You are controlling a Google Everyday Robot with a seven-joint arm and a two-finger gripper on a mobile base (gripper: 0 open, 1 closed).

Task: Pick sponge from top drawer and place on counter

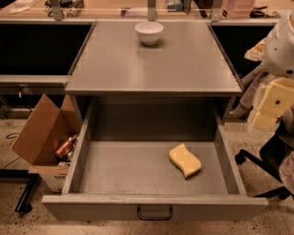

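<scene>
One gripper (270,106) at right edge; sponge (185,160) lying in open top drawer (154,209)

Gripper: cream-yellow, at the right edge of the frame at mid-height, hanging below a white rounded arm housing (281,46). It sits off the right side of the cabinet, about level with the counter's front edge, well apart from the sponge. Whether the jaws are open or closed cannot be told.

Sponge: pale yellow, wavy-edged, lying flat on the drawer floor, right of centre. It is near the right wall but not touching it.

Top drawer: pulled out toward the bottom of the frame, with a dark handle (155,213) at the centre of the front panel.

Counter (151,69): flat grey surface above the drawer. A white bowl (149,32) stands upright at the centre of its far edge.

Surroundings: an open cardboard box (39,133) sits on the speckled floor at left, beside the drawer. A black chair base (257,160) is at lower right. A light wooden tabletop (110,8) runs across the top of the frame.
</scene>
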